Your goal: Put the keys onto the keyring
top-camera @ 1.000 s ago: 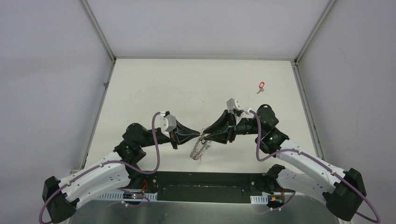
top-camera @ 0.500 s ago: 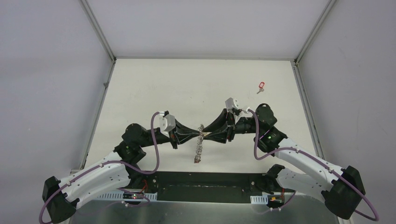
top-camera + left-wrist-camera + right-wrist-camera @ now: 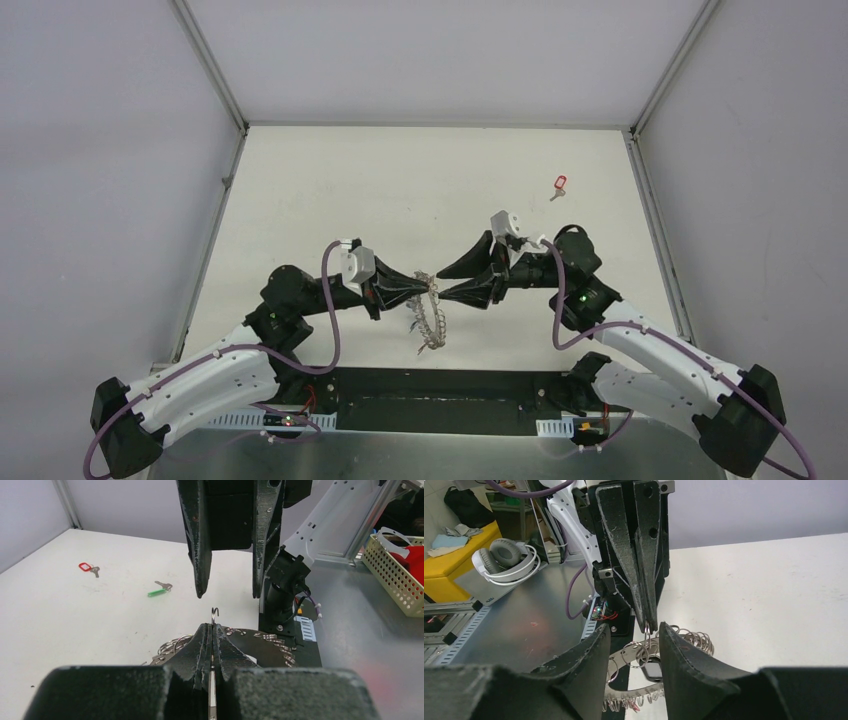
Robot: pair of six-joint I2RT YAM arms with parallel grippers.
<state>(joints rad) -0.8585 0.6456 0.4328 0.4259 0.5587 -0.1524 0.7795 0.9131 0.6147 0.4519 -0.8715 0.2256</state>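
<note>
My left gripper (image 3: 430,289) is shut on one small silver split ring (image 3: 214,612) of the keyring (image 3: 428,322). The keyring, a silver-grey ring fringed with silver loops, hangs below the gripper above the table's near edge. My right gripper (image 3: 443,284) faces it tip to tip and stands open, its fingers (image 3: 200,545) on either side of the left tips and holding nothing. In the right wrist view the keyring (image 3: 631,694) dangles between my right gripper's (image 3: 634,626) open jaws. A red-tagged key (image 3: 559,184) lies at the far right of the table. A green-tagged key (image 3: 157,591) lies nearer the arms.
The black base plate (image 3: 440,398) runs along the near edge under the hanging keyring. Off the table are a mesh basket (image 3: 395,565), headphones (image 3: 504,560) and a yellow box (image 3: 454,570). Grey walls and metal posts (image 3: 212,70) enclose the white table (image 3: 400,190).
My right gripper's jaws have spread apart and let go at the left tips. The keyring has swung while hanging from my left gripper, which stays shut in place.
</note>
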